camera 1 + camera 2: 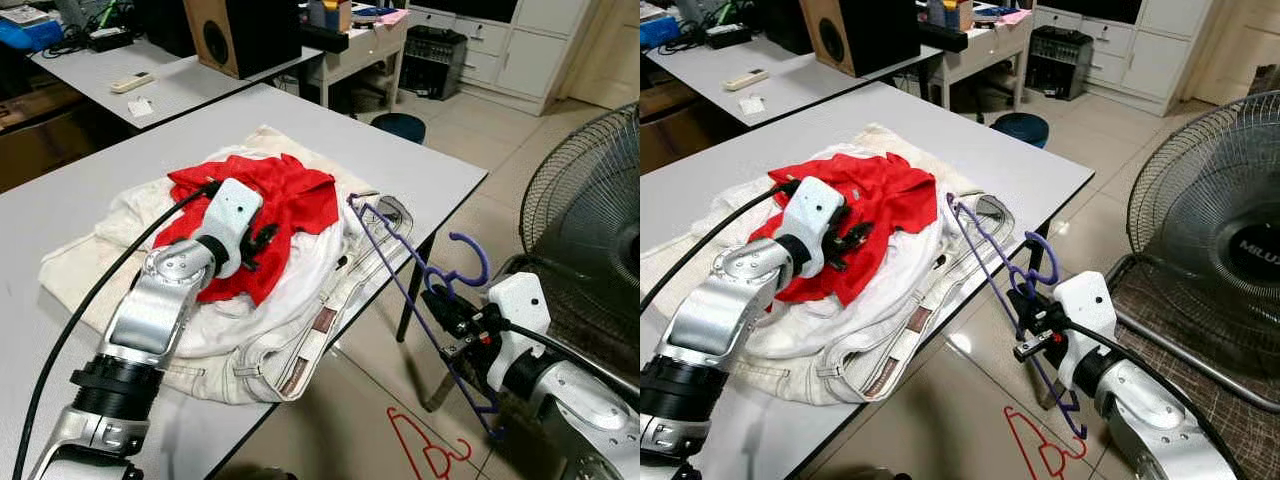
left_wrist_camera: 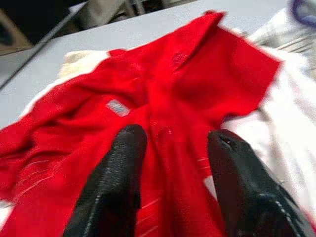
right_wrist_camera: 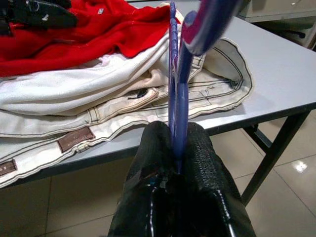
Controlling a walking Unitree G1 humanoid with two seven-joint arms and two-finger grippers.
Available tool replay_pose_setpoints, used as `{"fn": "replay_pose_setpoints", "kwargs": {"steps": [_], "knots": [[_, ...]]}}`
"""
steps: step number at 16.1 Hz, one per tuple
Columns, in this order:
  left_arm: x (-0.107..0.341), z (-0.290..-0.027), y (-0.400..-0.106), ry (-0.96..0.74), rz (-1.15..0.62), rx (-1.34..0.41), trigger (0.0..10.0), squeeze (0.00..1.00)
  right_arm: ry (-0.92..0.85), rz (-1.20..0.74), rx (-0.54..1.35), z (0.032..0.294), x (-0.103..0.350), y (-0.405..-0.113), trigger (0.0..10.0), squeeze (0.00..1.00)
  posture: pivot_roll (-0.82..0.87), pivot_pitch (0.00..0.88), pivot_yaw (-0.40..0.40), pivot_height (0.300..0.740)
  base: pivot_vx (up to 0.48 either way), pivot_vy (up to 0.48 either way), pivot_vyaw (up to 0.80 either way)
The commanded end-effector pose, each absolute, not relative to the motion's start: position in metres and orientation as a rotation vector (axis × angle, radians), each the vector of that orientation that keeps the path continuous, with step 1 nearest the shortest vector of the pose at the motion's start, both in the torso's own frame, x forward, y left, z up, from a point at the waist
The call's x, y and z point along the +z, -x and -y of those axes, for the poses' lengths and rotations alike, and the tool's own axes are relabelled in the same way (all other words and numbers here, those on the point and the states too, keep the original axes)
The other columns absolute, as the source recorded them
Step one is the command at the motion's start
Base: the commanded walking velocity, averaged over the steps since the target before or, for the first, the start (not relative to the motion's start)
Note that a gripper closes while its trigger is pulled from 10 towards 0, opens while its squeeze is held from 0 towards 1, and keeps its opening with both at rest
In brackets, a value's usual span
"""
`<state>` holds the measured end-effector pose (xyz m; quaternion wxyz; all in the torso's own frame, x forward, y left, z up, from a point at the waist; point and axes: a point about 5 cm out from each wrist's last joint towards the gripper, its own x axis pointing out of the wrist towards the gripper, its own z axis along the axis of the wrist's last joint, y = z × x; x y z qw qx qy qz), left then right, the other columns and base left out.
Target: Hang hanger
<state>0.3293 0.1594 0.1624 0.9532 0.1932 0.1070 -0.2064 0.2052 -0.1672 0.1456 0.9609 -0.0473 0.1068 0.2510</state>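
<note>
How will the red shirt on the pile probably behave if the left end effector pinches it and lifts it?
The red shirt lies crumpled in soft folds, so it will probably hang floppy and stretch out. It looks thin, so likely light. It rests loosely on the white clothes, so these may drag slightly. The left end effector is open just over it.

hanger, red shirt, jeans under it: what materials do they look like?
Hanger: thin purple rod, glossy, probably plastic or coated wire; cannot tell which. It is clamped in the right end effector.
Red shirt: soft knit cloth, matte, crumpled in folds, small sewn label; left end effector open over it.
Jeans: off-white, heavy weave like denim, with contrast stitching and a brown waistband patch.
</note>
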Motion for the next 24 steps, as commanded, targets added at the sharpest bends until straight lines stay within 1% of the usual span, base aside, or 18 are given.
{"fn": "replay_pose_setpoints", "kwargs": {"steps": [1,6,7,8,13,20,22,24], "knots": [[0.163,-0.165,-0.332,-0.397,-0.229,-0.382,10.0,0.00,0.107,-0.186,0.529,0.165,0.152,-0.204,10.0,0.00,-0.01,0.025,0.071,0.740,0.000,0.000,0.00],[0.151,-0.157,-0.324,-0.429,-0.303,-0.474,10.0,0.00,0.105,-0.188,0.533,0.164,0.152,-0.203,10.0,0.00,-0.01,0.022,0.073,0.740,0.000,0.000,0.00],[0.151,-0.157,-0.324,-0.422,-0.301,-0.466,6.3,0.00,0.105,-0.188,0.534,0.164,0.152,-0.203,10.0,0.00,-0.01,0.022,0.074,0.740,0.000,0.000,0.00],[0.151,-0.158,-0.325,-0.412,-0.301,-0.461,0.0,0.00,0.105,-0.187,0.534,0.164,0.152,-0.204,10.0,0.00,-0.01,0.019,0.073,0.740,0.000,0.000,0.00],[0.151,-0.172,-0.331,-0.445,-0.317,-0.356,0.0,0.00,0.109,-0.187,0.540,0.163,0.151,-0.204,10.0,0.00,-0.02,0.007,0.072,0.740,0.000,0.000,0.00],[0.150,-0.171,-0.331,-0.449,-0.313,-0.361,0.0,0.00,0.110,-0.186,0.549,0.162,0.151,-0.203,10.0,0.00,-0.02,0.000,0.073,0.740,0.000,0.000,0.00],[0.154,-0.167,-0.333,-0.436,-0.265,-0.373,0.0,0.00,0.110,-0.183,0.556,0.161,0.152,-0.203,10.0,0.00,-0.02,0.002,0.074,0.740,0.000,0.000,0.00],[0.172,-0.165,-0.338,-0.443,-0.154,-0.374,0.0,0.00,0.082,-0.150,0.561,0.160,0.157,-0.204,10.0,0.00,-0.02,0.009,0.072,0.740,0.000,0.000,0.00]]}}
